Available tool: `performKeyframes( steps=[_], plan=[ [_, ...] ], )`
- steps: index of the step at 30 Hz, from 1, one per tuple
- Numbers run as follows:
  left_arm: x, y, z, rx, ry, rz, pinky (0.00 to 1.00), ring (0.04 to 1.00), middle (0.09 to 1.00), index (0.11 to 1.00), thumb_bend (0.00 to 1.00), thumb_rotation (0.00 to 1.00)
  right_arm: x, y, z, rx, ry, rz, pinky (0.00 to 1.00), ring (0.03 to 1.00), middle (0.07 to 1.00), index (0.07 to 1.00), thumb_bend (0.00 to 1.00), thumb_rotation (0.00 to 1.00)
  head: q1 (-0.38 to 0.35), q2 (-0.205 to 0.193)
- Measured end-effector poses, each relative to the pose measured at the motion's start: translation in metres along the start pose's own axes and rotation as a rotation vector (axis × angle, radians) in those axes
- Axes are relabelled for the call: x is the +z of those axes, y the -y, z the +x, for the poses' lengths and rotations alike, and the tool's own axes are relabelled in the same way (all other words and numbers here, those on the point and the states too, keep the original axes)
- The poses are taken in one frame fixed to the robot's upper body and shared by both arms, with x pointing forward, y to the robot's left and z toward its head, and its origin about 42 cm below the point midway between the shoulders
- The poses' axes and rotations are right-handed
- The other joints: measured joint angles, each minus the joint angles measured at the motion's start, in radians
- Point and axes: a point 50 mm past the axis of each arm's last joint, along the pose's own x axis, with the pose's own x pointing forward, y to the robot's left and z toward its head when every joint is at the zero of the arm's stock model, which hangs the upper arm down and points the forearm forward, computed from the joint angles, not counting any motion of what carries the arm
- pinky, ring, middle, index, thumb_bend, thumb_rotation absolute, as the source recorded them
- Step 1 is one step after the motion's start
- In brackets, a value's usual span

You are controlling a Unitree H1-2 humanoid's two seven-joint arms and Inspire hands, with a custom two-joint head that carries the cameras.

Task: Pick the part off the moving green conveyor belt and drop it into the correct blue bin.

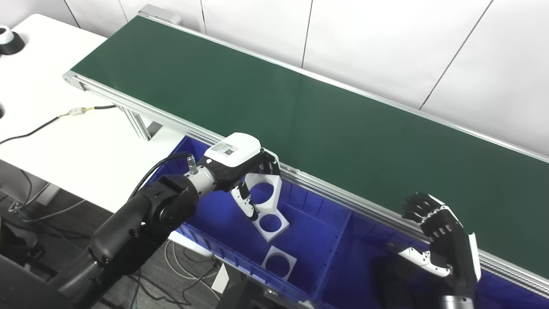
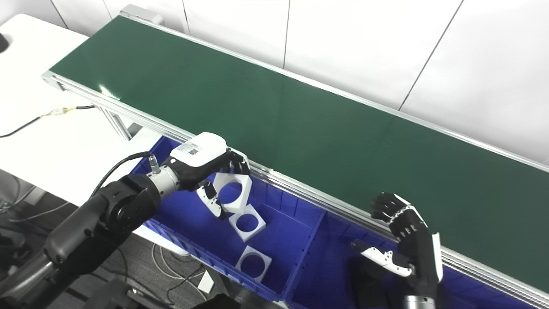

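1. White table [image 1: 64, 141], far left: a black cable [image 1: 30, 132] lies on it. The left eye view shows a black-and-white object [image 1: 7, 39] at the table's edge.
2. Left hand [image 2: 201, 165]: fingers closed on a white square part [image 2: 233, 192] with a round hole, held above the left blue bin [image 2: 300, 206].
3. Two similar parts, [image 2: 247, 222] and [image 2: 254, 263], lie on that bin's floor.
4. Green conveyor belt [image 1: 300, 111]: runs behind the bins.
5. Right hand [image 1: 441, 240]: empty, fingers partly curled, raised over the right blue bin [image 2: 339, 257], beside the belt rail.
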Motion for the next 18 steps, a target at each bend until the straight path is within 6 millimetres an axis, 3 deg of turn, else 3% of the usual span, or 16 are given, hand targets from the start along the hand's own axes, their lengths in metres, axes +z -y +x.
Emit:
performKeyframes(
  steps=[3, 6, 18],
  plan=[
    [0.0012, -0.0005, -0.0008, -0.033, 0.01, -0.003, 0.65, 0.786, 0.851, 0.816, 1.0, 0.29, -0.0001, -0.0001, -0.0006, 0.0, -0.001, 0.0, 0.65, 0.701, 0.706, 0.706, 0.83, 0.0, -0.002, 0.0],
    [0.004, -0.0046, -0.0026, -0.037, 0.022, 0.008, 0.69, 0.843, 0.9, 0.857, 1.0, 0.35, -0.0004, -0.0001, -0.0011, 0.0, -0.002, -0.002, 0.65, 0.7, 0.707, 0.706, 0.84, 0.0, -0.002, 0.0],
    [0.0044, -0.0064, -0.0032, -0.045, 0.019, 0.025, 0.7, 0.841, 0.886, 0.856, 1.0, 0.37, -0.0007, -0.0007, -0.0019, -0.001, -0.006, 0.002, 0.65, 0.697, 0.705, 0.703, 0.84, 0.0, -0.006, -0.002]
  ],
)
